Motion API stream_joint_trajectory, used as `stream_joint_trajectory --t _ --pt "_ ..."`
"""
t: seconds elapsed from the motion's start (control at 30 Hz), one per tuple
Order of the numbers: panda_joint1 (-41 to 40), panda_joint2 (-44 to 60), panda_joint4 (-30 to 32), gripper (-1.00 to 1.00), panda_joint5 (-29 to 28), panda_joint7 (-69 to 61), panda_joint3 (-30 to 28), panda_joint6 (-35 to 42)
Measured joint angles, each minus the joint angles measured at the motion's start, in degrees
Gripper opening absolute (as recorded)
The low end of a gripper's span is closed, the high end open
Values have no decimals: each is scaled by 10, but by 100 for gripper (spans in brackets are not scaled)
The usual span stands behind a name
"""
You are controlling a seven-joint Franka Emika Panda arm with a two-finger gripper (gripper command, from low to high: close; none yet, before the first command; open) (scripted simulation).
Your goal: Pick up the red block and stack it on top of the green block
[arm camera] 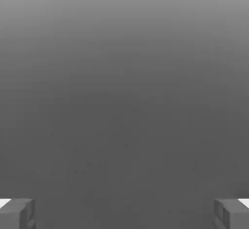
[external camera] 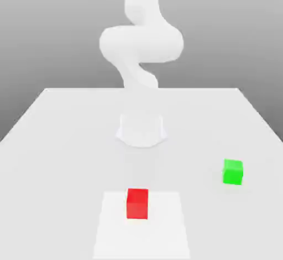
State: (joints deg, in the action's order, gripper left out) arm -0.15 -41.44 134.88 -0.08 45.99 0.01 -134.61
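The red block [external camera: 137, 203] looks a light, rigid, matte cube; opposite flat sides seem the place to pinch. It sits on the table [external camera: 66, 143], on a paler square patch [external camera: 166, 226], with the green block [external camera: 232, 171] well apart at its two o'clock. The gripper [arm camera: 124, 213] stands spread wide, holding nothing, facing grey background, neither block between its fingers.

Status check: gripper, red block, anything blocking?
Gripper open, holding nothing. Red block on table, untouched. Green block apart, toward the exterior view's right. Nothing between them.
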Motion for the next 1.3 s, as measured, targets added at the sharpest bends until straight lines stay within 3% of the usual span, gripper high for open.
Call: stream_joint_trajectory --t 0.6,0.83,0.87,1.1,1.3 --pt "-9 386 254 0 0 8 -4 -247" --pt "-10 531 248 0 3 7 -2 -368" --pt "-10 544 247 -100 3 6 -2 -378" --pt "-11 542 247 -100 1 8 -1 -378" --pt "-15 431 263 -100 0 9 2 -282"
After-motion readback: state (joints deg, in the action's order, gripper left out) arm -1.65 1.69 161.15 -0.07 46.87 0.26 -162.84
